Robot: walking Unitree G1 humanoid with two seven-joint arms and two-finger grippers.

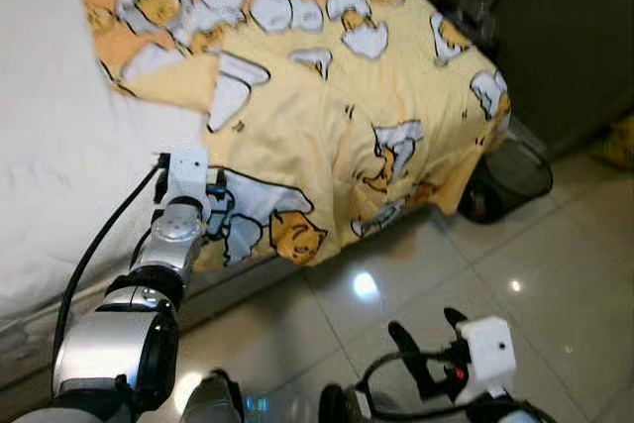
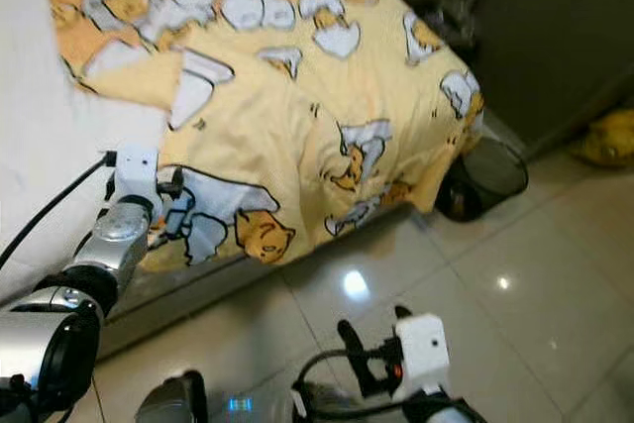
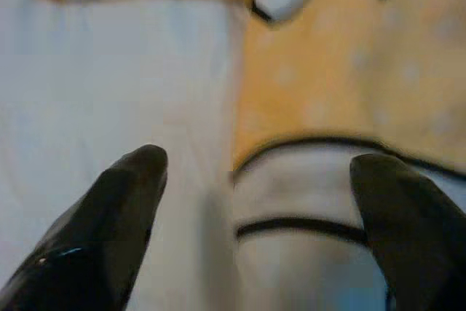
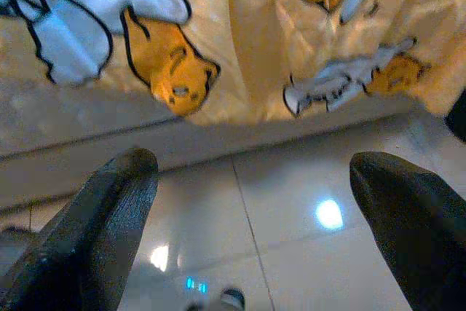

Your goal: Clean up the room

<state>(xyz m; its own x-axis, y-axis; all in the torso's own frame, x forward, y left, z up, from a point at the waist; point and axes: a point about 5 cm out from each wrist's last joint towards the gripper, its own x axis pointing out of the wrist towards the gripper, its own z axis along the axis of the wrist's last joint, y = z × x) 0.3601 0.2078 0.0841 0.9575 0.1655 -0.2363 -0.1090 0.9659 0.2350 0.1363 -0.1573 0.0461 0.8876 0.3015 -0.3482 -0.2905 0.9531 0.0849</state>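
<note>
A yellow blanket [image 1: 327,116] printed with white and orange cartoon figures covers the bed [image 1: 50,146], its lower edge hanging over the bed's side toward the tiled floor [image 1: 535,274]. Along the bed's left part, bare white sheet shows beside the blanket's edge. The left hand [image 3: 255,202] reaches to that edge near the bed's side, fingers spread, one over the white sheet and the other over the blanket; whether they touch the fabric cannot be told. The right hand [image 4: 251,216] hangs low above the floor, fingers spread and holding nothing. A dark mesh bin [image 1: 510,175] stands on the floor at the bed's far corner.
</note>
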